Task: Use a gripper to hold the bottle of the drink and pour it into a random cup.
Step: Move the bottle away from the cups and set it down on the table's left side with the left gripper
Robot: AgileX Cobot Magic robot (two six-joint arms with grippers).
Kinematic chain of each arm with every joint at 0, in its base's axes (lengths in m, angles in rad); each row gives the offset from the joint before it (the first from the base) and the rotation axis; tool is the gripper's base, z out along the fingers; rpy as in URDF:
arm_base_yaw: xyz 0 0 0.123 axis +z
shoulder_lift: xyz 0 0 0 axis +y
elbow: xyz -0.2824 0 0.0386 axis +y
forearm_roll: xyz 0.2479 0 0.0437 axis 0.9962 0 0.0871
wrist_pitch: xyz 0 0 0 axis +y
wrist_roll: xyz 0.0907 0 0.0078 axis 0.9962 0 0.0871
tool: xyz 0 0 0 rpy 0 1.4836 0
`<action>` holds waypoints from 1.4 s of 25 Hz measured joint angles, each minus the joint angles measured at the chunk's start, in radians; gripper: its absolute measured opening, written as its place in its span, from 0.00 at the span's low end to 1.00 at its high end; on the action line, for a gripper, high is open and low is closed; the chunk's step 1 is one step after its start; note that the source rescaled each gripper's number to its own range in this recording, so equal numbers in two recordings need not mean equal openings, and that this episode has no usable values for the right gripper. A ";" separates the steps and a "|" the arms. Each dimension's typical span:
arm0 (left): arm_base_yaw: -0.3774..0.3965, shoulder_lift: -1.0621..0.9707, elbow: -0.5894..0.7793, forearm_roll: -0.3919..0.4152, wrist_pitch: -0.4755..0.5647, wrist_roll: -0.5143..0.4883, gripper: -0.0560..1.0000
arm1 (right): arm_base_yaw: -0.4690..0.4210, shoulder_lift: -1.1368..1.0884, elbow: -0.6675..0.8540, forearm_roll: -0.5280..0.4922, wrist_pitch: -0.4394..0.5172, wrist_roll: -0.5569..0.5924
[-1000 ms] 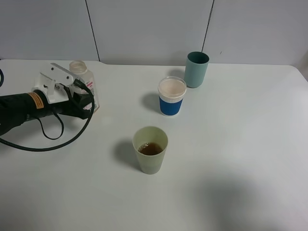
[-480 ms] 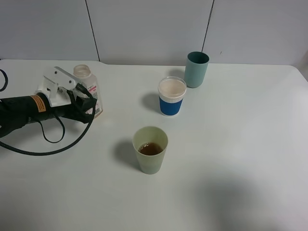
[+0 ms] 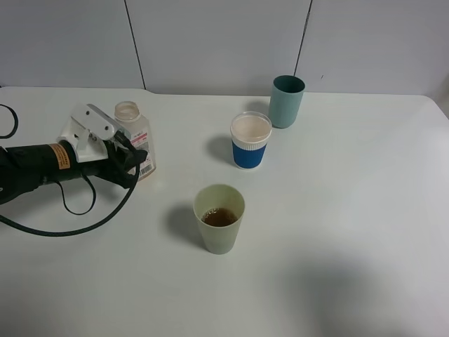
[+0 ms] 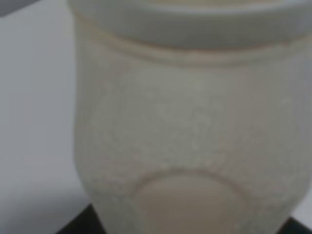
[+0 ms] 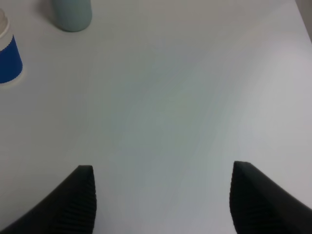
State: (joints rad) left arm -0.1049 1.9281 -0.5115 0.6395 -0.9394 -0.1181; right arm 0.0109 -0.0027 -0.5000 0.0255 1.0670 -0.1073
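Note:
The clear bottle [image 3: 137,137] is upright at the left of the table, looks almost empty, and shows its red-and-white label. My left gripper [image 3: 133,163] is shut on its lower body from the left. In the left wrist view the bottle [image 4: 190,136] fills the frame, blurred and very close. I cannot tell whether its base touches the table. The pale yellow-green cup [image 3: 219,219] stands to the right of the bottle and nearer the front, with brown drink [image 3: 219,216] in its bottom. My right gripper [image 5: 163,202] is open and empty over bare table, and is out of the exterior high view.
A blue-and-white paper cup [image 3: 250,140] stands behind the yellow-green cup, and a taller teal cup [image 3: 287,101] behind that. Both show at the edge of the right wrist view, the paper cup [image 5: 7,56] and the teal cup [image 5: 72,13]. A black cable [image 3: 70,225] loops under the left arm.
My left gripper has carried the upright bottle to the right and a little toward the front, closer to the yellow-green cup. The cups have not moved.

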 joint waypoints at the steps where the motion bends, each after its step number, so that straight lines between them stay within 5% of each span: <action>1: 0.000 0.001 0.000 0.005 -0.003 0.000 0.05 | 0.000 0.000 0.000 0.000 0.000 0.000; 15: 0.000 0.009 0.000 0.066 -0.030 0.000 0.05 | 0.000 0.000 0.000 0.000 0.000 0.000; 17: 0.000 0.009 0.000 0.072 -0.033 0.000 0.16 | 0.000 0.000 0.000 0.000 0.000 0.000; 21: 0.000 0.009 0.000 0.079 -0.040 -0.001 0.73 | 0.000 0.000 0.000 0.000 0.000 0.000; 23: 0.000 0.009 0.000 0.079 -0.040 -0.001 0.91 | 0.000 0.000 0.000 0.000 0.000 0.000; 35: 0.000 -0.050 0.036 0.081 -0.036 -0.032 1.00 | 0.000 0.000 0.000 0.000 0.000 0.000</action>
State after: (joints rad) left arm -0.1044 1.8776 -0.4758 0.7208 -0.9756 -0.1503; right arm 0.0109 -0.0027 -0.5000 0.0255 1.0670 -0.1073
